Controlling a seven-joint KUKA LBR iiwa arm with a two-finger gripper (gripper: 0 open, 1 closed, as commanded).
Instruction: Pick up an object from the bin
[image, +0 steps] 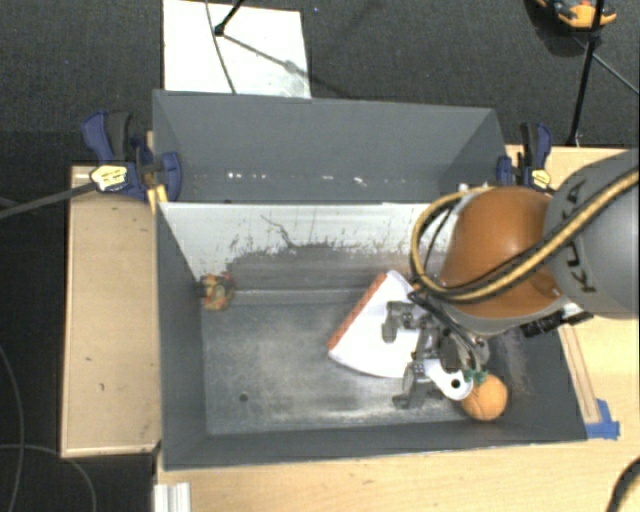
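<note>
Camera view showed, nearest along the front wall of the grey metal bin, a tan, egg-shaped thing lying on the floor in the front right corner. It sat just beside the claw, on the claw's right, with a small green spot at the place where the two met; whether they actually touched could not be told.

The claw itself was down low over the bin floor, in the right part of the bin, a dark metal piece with a white part at its lower end. Whether it was open or closed could not be told, nor whether it gripped anything.

Just behind and to the left of the claw lay a flat white thing with an orange edge, tilted, its right side running under the claw's body.

Above these hung the arm's rounded orange cover, looped by a yellow-and-black cable, with the grey arm reaching in from the right.

Farthest back, well apart from all this, a small brownish thing sat in the rear left corner of the floor, against the scratched pale back wall.
</note>
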